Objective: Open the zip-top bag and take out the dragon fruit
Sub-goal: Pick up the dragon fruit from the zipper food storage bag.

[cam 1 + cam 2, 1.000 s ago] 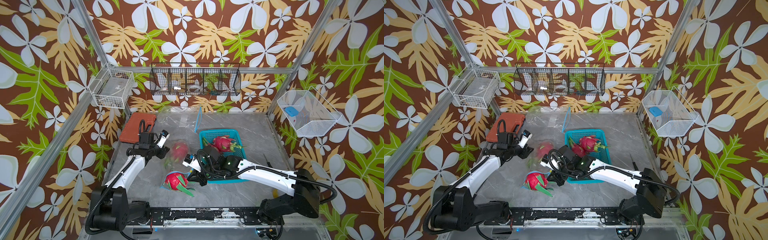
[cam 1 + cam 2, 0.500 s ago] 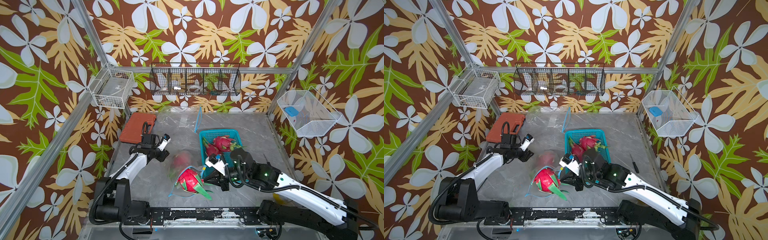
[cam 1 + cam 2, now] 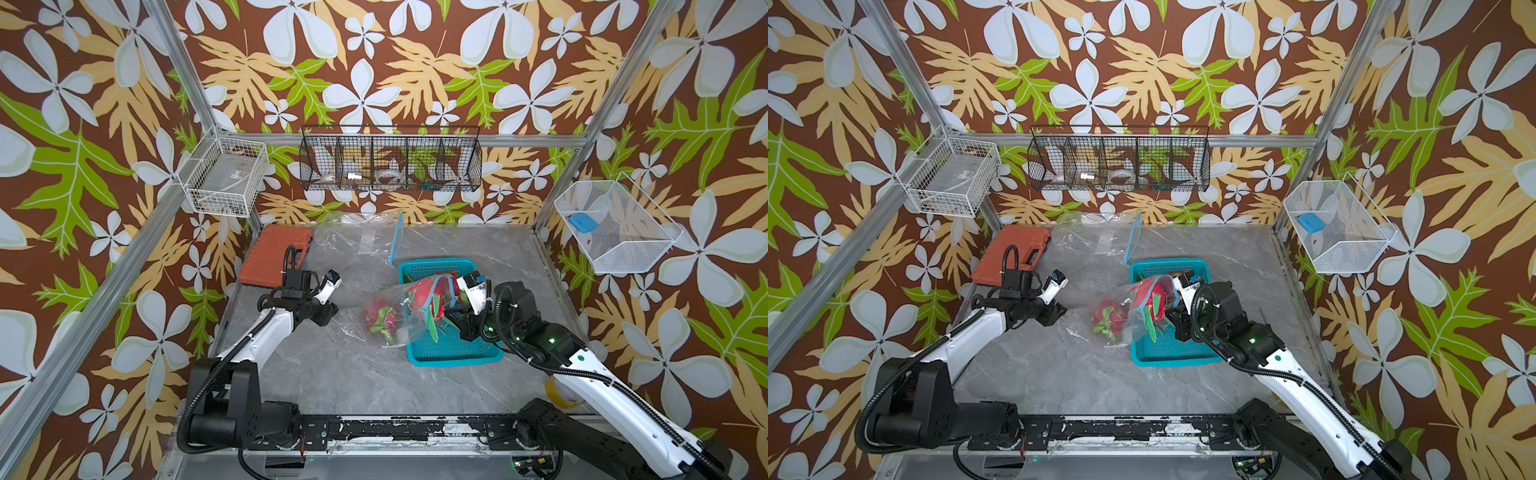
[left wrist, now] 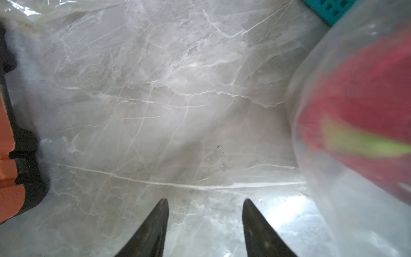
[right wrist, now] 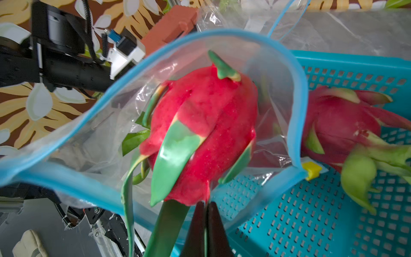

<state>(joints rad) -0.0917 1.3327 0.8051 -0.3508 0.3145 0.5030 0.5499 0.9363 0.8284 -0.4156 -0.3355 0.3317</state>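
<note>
Top views first: your right gripper [image 3: 451, 318] has carried the dragon fruit [image 3: 428, 291], zip-top bag [image 3: 401, 309] still around it, over the teal basket [image 3: 453, 353]. Right wrist: jaws pinched on a green scale. Left wrist: left gripper [image 4: 204, 208] half-spread, empty; bag at three o'clock.

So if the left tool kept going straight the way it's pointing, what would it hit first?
Probably the clear bag holding a dragon fruit, which lies ahead of the open left tool. Only bare table shows between them, though depth is hard to judge.
</note>
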